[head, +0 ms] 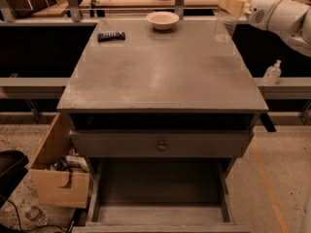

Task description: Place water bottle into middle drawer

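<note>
One closed grip: cream fingers (234,5) of the white gripper (227,5) tight on the top of the clear ribbed plastic water bottle (224,28), at the far right corner of the grey counter (160,76), close to its right edge. Lettering on the bottle unreadable. Broad open surface in front; far back, white round bowl (163,19) and black remote (111,35). Below, pulled out, wide shallow grey middle drawer (160,186), open from above.
</note>
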Robot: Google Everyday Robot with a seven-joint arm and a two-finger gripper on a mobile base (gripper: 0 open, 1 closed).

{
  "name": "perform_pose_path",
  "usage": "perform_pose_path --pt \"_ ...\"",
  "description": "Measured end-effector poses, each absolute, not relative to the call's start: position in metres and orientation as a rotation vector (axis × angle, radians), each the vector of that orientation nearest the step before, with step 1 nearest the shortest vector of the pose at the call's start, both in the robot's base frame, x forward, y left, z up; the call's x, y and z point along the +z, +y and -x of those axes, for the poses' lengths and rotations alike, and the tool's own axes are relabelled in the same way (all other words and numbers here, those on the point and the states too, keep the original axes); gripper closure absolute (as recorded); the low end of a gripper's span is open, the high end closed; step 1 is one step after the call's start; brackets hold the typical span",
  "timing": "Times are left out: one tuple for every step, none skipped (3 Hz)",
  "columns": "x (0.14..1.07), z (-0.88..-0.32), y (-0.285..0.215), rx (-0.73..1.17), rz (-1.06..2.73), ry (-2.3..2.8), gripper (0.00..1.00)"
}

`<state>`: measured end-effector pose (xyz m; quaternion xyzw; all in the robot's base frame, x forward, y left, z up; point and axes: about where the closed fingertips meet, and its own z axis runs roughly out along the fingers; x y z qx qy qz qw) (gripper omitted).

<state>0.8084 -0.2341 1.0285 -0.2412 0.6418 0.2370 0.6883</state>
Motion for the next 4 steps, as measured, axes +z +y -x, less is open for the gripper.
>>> perform_pose_path --pt "1.056 -0.754 -0.249 0.510 0.527 1.373 1.00" --pt "1.061 -0.694 -0.252 0.503 0.522 1.319 1.00" --pt "1.048 -0.635 -0.234 0.533 0.558 1.283 1.00" --pt "1.013 -0.567 -0.225 0.558 0.609 1.313 1.00"
